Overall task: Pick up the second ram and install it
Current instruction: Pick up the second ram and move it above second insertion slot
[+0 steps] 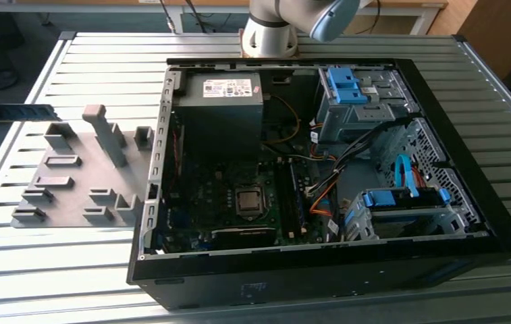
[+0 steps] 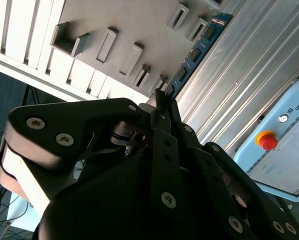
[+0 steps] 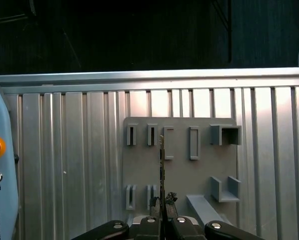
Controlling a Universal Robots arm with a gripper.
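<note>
First wrist view: fingers clamp second ram; slatted metal table, dark floor.

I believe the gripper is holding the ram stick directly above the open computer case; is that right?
Not quite. The gripper does hold the ram, as the second wrist view shows. But in the exterior view the stick is not above the computer case: it is at the exterior view's far left, beyond the grey holder plate, clear of the open case.
</note>
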